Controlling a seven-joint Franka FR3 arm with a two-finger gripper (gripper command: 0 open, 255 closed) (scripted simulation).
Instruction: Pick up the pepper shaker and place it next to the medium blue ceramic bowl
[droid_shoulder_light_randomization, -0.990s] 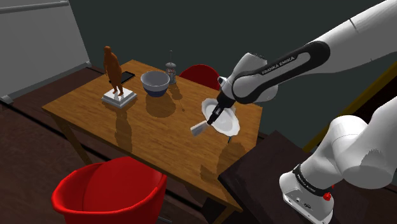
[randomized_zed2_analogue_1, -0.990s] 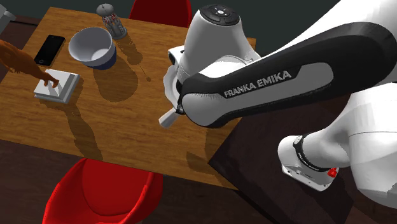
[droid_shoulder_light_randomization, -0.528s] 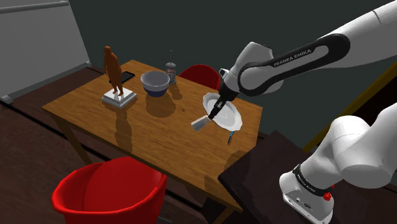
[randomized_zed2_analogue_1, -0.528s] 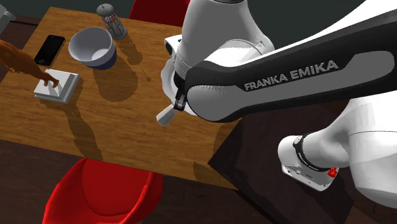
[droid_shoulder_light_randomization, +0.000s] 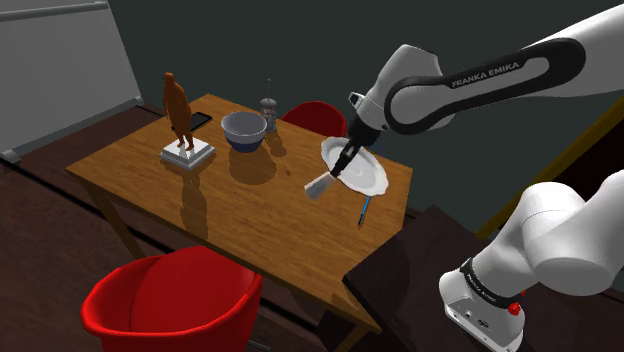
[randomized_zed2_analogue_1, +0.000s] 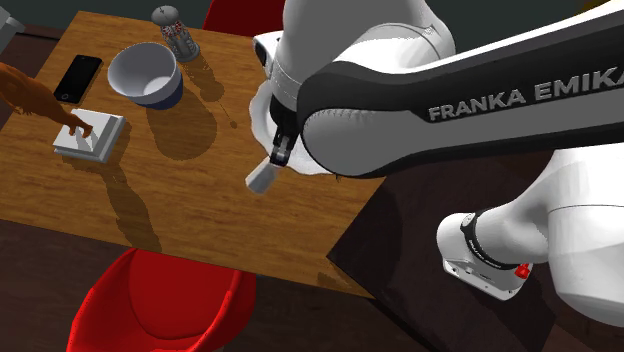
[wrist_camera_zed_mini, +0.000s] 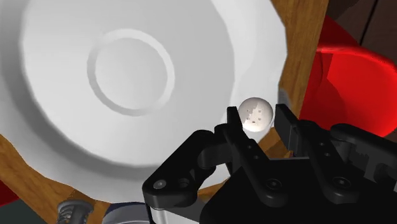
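Gripper (droid_shoulder_light_randomization: 336, 176) is up off the table (droid_shoulder_light_randomization: 240, 205) with the white shaker (droid_shoulder_light_randomization: 318, 186) clasped, hanging at the white plate (droid_shoulder_light_randomization: 365, 178) rim on the shoulder view's left. The lane ahead is a broad run of bare wood from there to the blue bowl (droid_shoulder_light_randomization: 243, 140), nothing on it. The bowl's near side is wide open. Its far right is tight: a grey shaker (droid_shoulder_light_randomization: 268, 108) stands just beside it. On the left the tall brown figurine (droid_shoulder_light_randomization: 178, 108) on its white base (droid_shoulder_light_randomization: 188, 153) walls things off, with a dark phone (droid_shoulder_light_randomization: 200, 120) flat behind. A blue pen (droid_shoulder_light_randomization: 363, 207) lies near the plate, out of the lane. The far red chair (droid_shoulder_light_randomization: 318, 115) and the near red chair (droid_shoulder_light_randomization: 170, 300) sit at the table's edges
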